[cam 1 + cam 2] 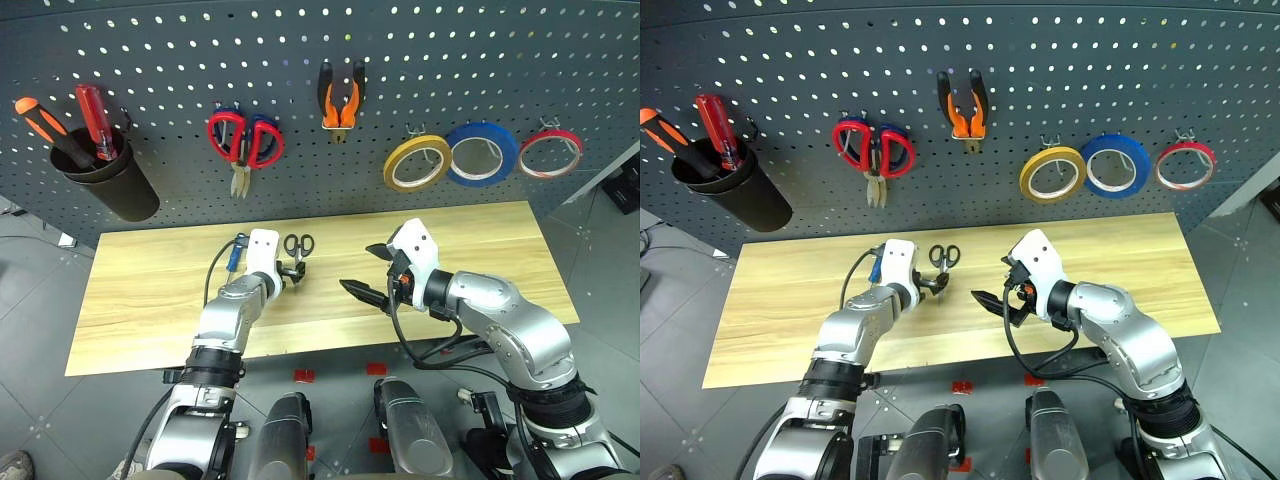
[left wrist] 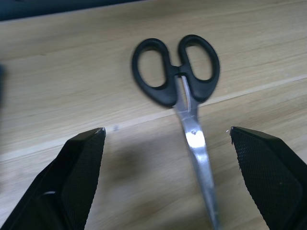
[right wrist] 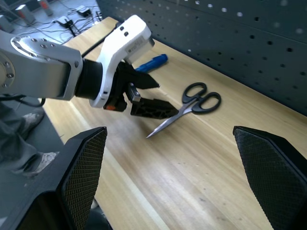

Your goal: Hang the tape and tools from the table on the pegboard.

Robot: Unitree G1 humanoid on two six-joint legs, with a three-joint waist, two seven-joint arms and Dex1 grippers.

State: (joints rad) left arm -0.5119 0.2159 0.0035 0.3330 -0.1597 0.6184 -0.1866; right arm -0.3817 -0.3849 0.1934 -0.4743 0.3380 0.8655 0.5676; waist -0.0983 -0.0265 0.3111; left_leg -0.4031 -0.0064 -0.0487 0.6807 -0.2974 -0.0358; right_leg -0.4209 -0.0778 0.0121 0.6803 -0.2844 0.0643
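Here, open left tool [image 2: 165, 139] astride black-handled scissors [image 2: 180, 81] on table [image 1: 150, 290].

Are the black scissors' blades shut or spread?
Shut: the black scissors lie flat on the table, blades together as one strip.

Left gripper [image 3: 146, 98]: fingers spread, low beside the black scissors [image 2: 178, 79] | Right gripper [image 1: 365, 270]: fingers apart, right of them
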